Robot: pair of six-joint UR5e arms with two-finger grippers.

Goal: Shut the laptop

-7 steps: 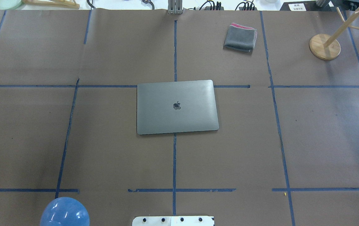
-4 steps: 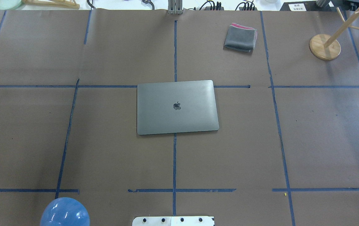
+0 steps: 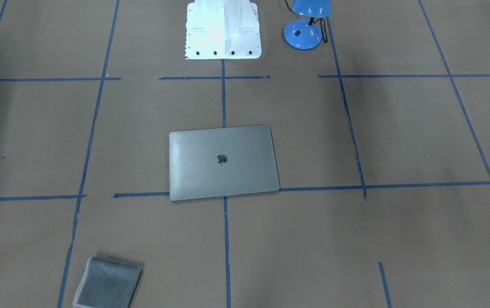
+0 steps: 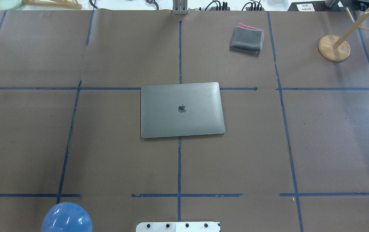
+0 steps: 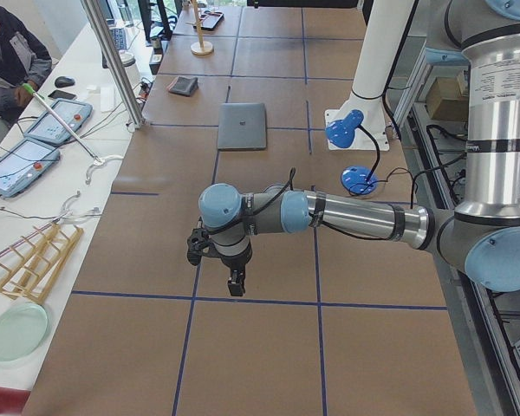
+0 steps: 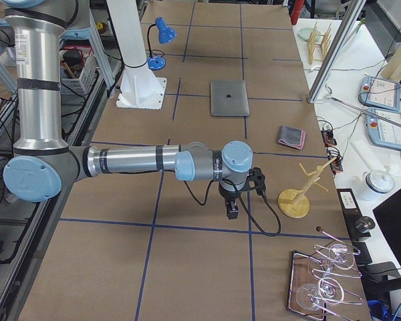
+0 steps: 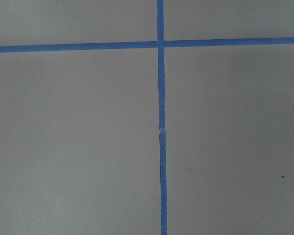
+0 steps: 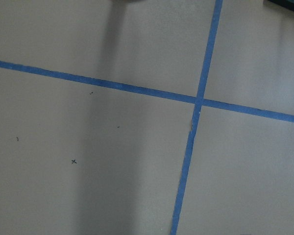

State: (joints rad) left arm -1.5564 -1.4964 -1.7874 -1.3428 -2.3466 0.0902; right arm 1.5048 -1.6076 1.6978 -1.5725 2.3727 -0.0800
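The space-grey laptop (image 4: 182, 109) lies flat on the table's middle with its lid down and the apple logo facing up. It also shows in the front view (image 3: 223, 161) and, far off, in the side views (image 5: 243, 126) (image 6: 228, 98). No gripper is near it. My left gripper (image 5: 235, 282) points down over bare paper at the table's left end. My right gripper (image 6: 232, 210) points down at the right end. Both show only in the side views, so I cannot tell if they are open or shut. The wrist views show only brown paper, blue tape and, in the right one, the edge of a black object.
A folded grey cloth (image 4: 247, 38) lies at the far right of the laptop. A blue desk lamp (image 3: 307, 25) stands beside the robot base (image 3: 222, 30). A wooden stand (image 4: 333, 47) (image 6: 294, 200) is at the far right, close to my right gripper.
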